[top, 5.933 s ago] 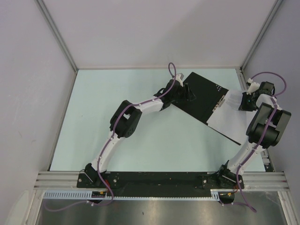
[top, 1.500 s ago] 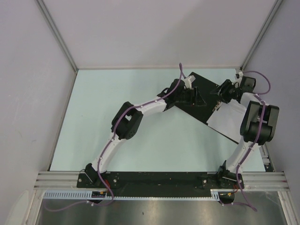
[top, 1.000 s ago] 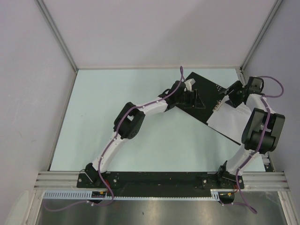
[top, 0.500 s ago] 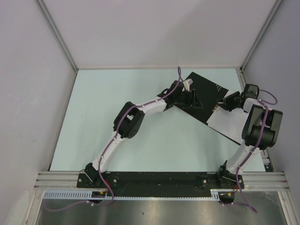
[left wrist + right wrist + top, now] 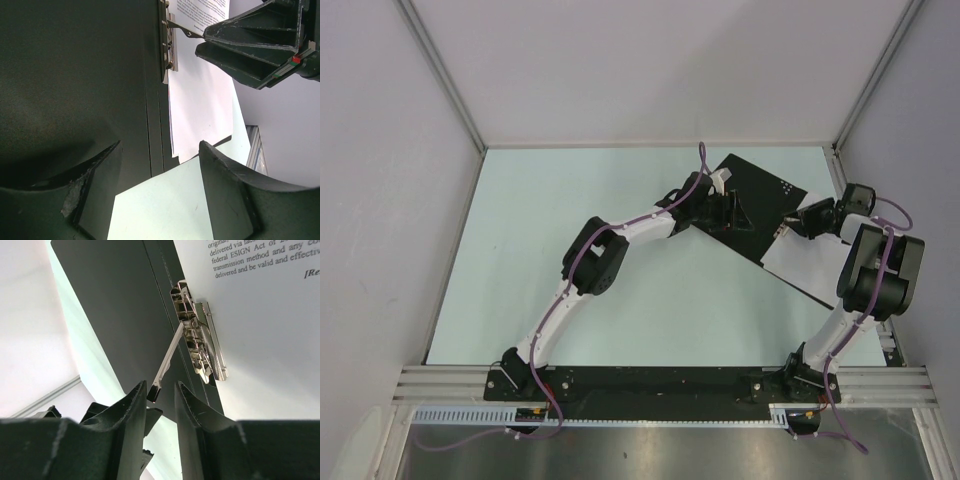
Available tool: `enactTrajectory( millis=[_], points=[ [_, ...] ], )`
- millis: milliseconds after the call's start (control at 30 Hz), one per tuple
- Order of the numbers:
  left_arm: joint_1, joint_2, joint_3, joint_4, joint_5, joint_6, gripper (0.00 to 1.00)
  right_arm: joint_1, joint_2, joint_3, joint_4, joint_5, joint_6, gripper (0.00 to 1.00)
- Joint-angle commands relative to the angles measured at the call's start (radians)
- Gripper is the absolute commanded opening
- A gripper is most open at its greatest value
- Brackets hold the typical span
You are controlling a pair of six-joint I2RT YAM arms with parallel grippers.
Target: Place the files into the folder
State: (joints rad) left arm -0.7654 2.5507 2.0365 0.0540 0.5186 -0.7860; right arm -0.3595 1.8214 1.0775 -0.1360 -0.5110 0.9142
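The folder (image 5: pixel 760 195) lies open at the back right, black inside up, with small white dots near its far corner. The files (image 5: pixel 815 258), white sheets with the text sheet on top (image 5: pixel 270 315), lie on its right half under a metal clip (image 5: pixel 197 335). The clip's lever (image 5: pixel 167 360) stands raised. My right gripper (image 5: pixel 160 385) is narrowly open, with the lever's dark tip between its fingers and no clear contact. My left gripper (image 5: pixel 160 146) is wide open, low over the folder's left flap (image 5: pixel 75 75) at its near edge. The red outside is hidden.
The pale green table (image 5: pixel 570 250) is bounded by grey walls and aluminium rails. A frame post (image 5: pixel 840 165) stands close behind my right gripper (image 5: pixel 800 220). The folder's right corner nears the table's right edge (image 5: pixel 880 300). My left gripper (image 5: pixel 732 212) reaches diagonally across the middle.
My right gripper left the sheets, swung over the folder's spine, out to the right, then settled at the clip lever. The left gripper slid slightly further onto the flap.
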Motion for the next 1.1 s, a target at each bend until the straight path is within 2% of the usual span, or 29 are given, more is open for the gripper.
enactTrajectory(
  millis=[0,400,467,667,1067],
  points=[
    [0.002,0.003,0.045,0.035,0.011,-0.015,0.68,-0.018,-0.042,-0.008,0.039,-0.041,0.014,0.35],
    [-0.002,0.003,0.048,0.041,0.012,-0.013,0.69,-0.039,-0.039,-0.019,0.078,-0.093,0.023,0.43],
    [-0.002,0.003,0.048,0.043,0.012,-0.013,0.69,-0.044,-0.040,-0.024,0.085,-0.103,0.031,0.42],
    [-0.006,0.003,0.051,0.044,0.009,-0.012,0.69,-0.056,-0.047,-0.050,0.114,-0.109,0.067,0.33],
    [-0.008,0.013,0.057,0.046,0.004,-0.013,0.69,-0.044,-0.016,-0.068,0.194,-0.129,0.118,0.32]
  ],
)
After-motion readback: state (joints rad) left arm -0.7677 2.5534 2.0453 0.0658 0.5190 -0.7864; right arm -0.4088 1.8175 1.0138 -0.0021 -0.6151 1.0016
